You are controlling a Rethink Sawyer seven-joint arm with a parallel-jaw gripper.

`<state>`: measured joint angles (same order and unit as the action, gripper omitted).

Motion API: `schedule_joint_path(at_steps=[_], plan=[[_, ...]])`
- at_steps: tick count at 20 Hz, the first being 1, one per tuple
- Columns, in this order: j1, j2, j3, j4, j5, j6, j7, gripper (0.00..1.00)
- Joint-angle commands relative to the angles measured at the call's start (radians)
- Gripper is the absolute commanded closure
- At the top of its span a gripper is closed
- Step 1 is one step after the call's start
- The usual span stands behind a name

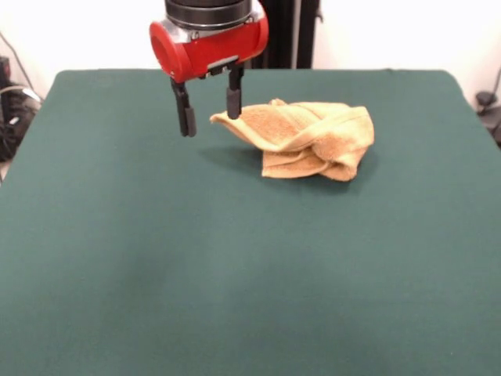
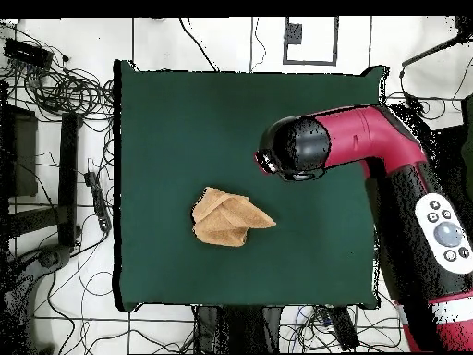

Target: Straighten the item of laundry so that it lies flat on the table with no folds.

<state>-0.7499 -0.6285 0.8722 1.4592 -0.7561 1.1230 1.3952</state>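
The mustard-tan towel (image 1: 313,141) lies crumpled and folded over itself on the green table (image 1: 235,282), right of centre towards the far side. One pointed corner sticks out to the left, slightly off the cloth, with a shadow under it. My gripper (image 1: 210,124) hangs from the red wrist just left of that corner. It is open and empty, with one finger (image 1: 233,100) beside the corner's tip. In the overhead view the towel (image 2: 226,218) is a bunched wedge on the table (image 2: 185,120), and the arm's head (image 2: 294,151) hides the fingers.
Cables and equipment (image 2: 55,92) lie on the floor around the table. The robot's arm (image 2: 406,176) reaches in over the table's right edge in the overhead view. A black stand (image 1: 293,31) rises behind the table's far edge.
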Motion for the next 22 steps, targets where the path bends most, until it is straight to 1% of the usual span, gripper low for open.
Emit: schedule_joint_path(at_steps=[1,6,16,22], plan=[[-0.014,-0.015,-0.001,0.016,0.033,0.058,-0.252,0.0],[-0.023,-0.027,-0.001,0.039,0.032,0.046,-0.237,0.0],[-0.015,-0.016,0.002,0.041,0.03,0.051,-0.226,0.0],[-0.022,-0.025,0.007,0.076,0.033,0.027,-0.218,0.0]])
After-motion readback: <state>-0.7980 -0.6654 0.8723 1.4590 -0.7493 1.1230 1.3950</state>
